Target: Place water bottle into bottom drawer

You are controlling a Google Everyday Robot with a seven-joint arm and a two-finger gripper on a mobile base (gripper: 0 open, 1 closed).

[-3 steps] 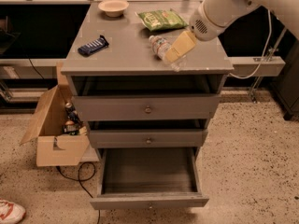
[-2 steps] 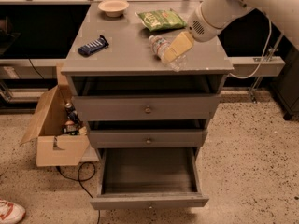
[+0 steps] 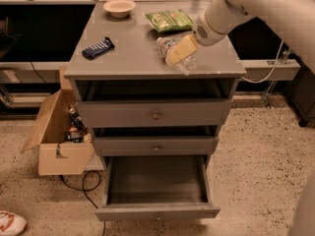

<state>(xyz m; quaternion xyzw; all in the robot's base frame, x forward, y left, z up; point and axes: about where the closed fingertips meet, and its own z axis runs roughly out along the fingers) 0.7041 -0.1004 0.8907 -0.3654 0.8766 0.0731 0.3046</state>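
Grey cabinet top (image 3: 133, 63) carries a bowl (image 3: 119, 7), a green chip bag (image 3: 168, 20), a dark snack bar (image 3: 98, 47) and the water bottle (image 3: 166, 45), lying near its front right edge. The gripper (image 3: 178, 52) sits over the bottle; it is not gripping it. The bottom drawer (image 3: 157, 213) stands pulled out above speckled floor (image 3: 256, 156), with a cardboard box (image 3: 59, 154) to one side

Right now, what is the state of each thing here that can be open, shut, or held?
bottom drawer: pulled open, empty.
middle drawer: shut.
top drawer: shut.
water bottle: lying on the cabinet top, under the gripper.
gripper: at the bottle, above the cabinet top.
cardboard box: flaps open, on the floor.
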